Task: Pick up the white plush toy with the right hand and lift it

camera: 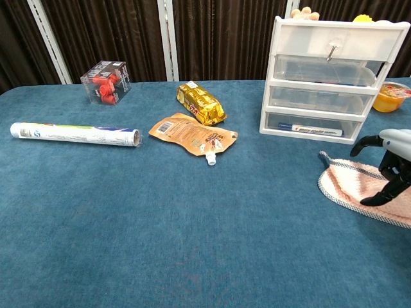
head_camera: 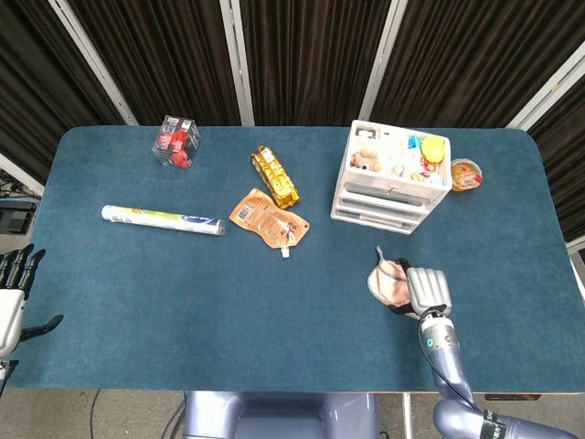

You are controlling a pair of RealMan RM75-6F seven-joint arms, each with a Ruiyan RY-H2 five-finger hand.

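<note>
Left hand (head_camera: 11, 297) idle at the table's (head_camera: 137, 283) left edge, fingers apart, holding nothing. White plush toy (head_camera: 388, 282) lies flat on the table, in front of the drawer unit (head_camera: 388, 178). Right hand (head_camera: 427, 291) sits over its right side, fingers spread and touching, not clamped. Grasp and lift both left.

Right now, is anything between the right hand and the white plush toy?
Nothing visible. The right hand is directly over the white plush toy, fingers curling onto it; the drawer unit stands apart behind.
</note>
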